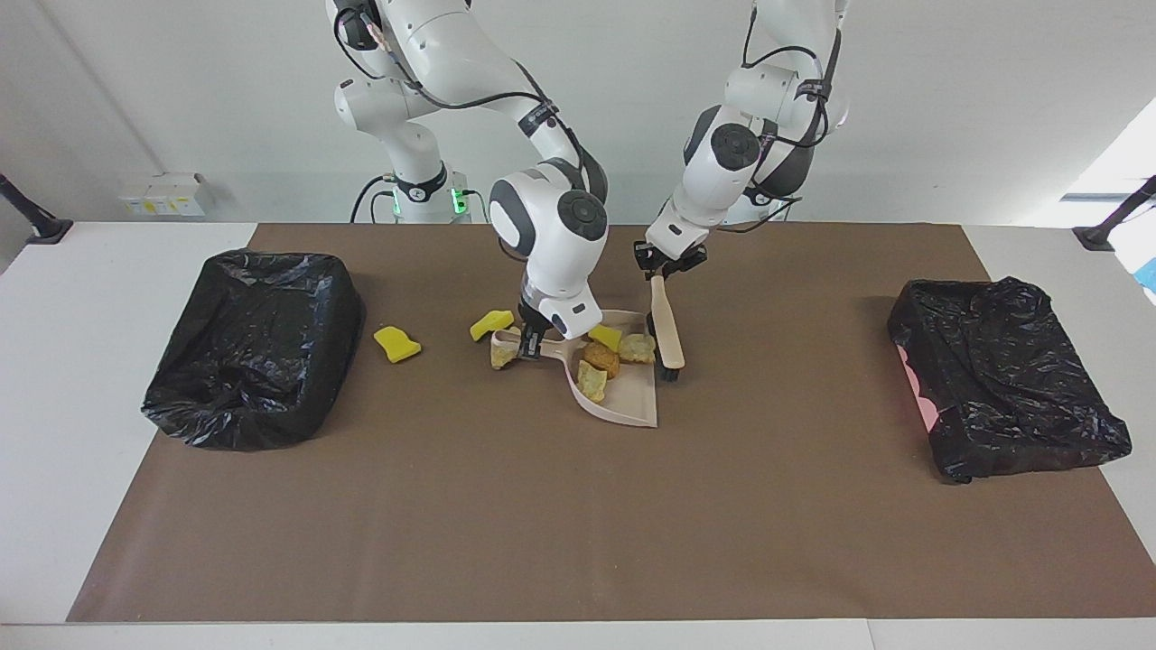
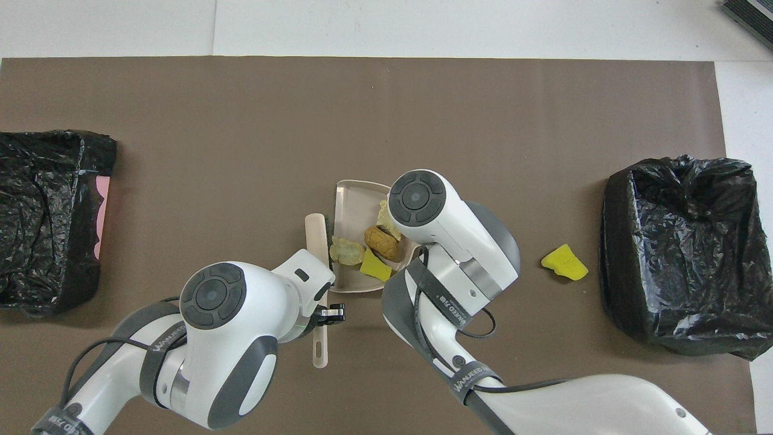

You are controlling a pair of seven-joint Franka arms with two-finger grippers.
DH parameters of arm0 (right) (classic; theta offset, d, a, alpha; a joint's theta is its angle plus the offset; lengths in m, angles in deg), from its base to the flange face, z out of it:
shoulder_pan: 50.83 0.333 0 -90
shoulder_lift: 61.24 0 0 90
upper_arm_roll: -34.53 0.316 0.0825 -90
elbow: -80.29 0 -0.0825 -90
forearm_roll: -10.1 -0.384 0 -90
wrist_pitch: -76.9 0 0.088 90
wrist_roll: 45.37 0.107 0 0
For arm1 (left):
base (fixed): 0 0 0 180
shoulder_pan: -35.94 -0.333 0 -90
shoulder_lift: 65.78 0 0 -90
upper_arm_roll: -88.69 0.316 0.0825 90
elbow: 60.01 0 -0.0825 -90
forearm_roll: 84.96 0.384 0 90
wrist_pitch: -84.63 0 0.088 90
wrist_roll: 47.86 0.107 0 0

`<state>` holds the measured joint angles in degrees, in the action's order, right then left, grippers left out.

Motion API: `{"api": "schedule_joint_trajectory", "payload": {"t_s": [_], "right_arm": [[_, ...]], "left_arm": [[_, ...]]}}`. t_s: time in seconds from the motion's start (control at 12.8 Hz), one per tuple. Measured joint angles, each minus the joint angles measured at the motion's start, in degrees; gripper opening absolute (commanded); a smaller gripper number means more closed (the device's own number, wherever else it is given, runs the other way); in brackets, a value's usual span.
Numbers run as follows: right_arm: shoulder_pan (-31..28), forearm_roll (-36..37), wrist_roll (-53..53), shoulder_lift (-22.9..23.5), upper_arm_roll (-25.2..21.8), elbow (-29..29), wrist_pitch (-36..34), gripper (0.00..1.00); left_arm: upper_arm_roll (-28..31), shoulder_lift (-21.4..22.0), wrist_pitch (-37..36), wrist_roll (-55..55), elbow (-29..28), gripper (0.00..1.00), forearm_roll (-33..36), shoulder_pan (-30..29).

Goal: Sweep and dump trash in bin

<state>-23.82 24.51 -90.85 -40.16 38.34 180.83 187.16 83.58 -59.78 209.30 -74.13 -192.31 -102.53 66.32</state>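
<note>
Four pieces of trash (image 1: pixel 607 359) lie in the beige dustpan (image 1: pixel 623 402) at frame centre of the facing view; two more, one yellow (image 1: pixel 491 323) and one tan (image 1: pixel 502 354), sit on the brown mat just beside the pan's handle, and a seventh yellow lump (image 1: pixel 397 344) rests apart, between the pan and the black-lined bin (image 1: pixel 262 348) at mid-left of that view; a second lined bin (image 1: pixel 1002 375) stands at mid-right. The right pincer (image 1: pixel 531 346) is clenched on the dustpan handle; the left pincer (image 1: pixel 666 264) is clenched on the top of the brush (image 1: pixel 666 329), whose bristles hang at the pan's side.

Judged step: taking the loaded pan to the bin and setting the brush aside. To do it well, the pan's lip should stay clear of the worktop and the stray lumps; the pan should stay level enough that its four pieces do not roll out; the brush should be laid down out of the pan's way; the stray lumps can wait for a later sweep.
</note>
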Motion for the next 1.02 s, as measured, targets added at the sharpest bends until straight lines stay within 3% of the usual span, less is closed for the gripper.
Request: {"api": "schedule_joint_trajectory", "payload": {"t_s": [0.31,0.55,0.7,1.02], "right_arm": [[-1.05,-1.08,-0.11,-0.16,0.00,-0.19,0.00,0.00],[-3.55,-3.82,-4.05,-0.20,-0.08,-0.58,0.01,0.00],[-6.40,-5.32,-9.11,-0.45,-0.16,-1.96,-0.28,0.00],[-12.89,-5.46,-20.13,-3.29,-0.43,-4.14,-4.62,0.00]], "left_arm": [[0.99,0.23,-2.72,-1.94,5.12,0.00,0.00,-1.94],[1.47,1.44,-15.23,-1.87,10.97,0.00,2.17,-4.68],[1.07,2.32,-17.32,-2.01,11.30,0.00,6.60,-4.58],[-0.16,3.34,-17.79,-4.51,9.75,0.00,7.81,-2.74]]}}
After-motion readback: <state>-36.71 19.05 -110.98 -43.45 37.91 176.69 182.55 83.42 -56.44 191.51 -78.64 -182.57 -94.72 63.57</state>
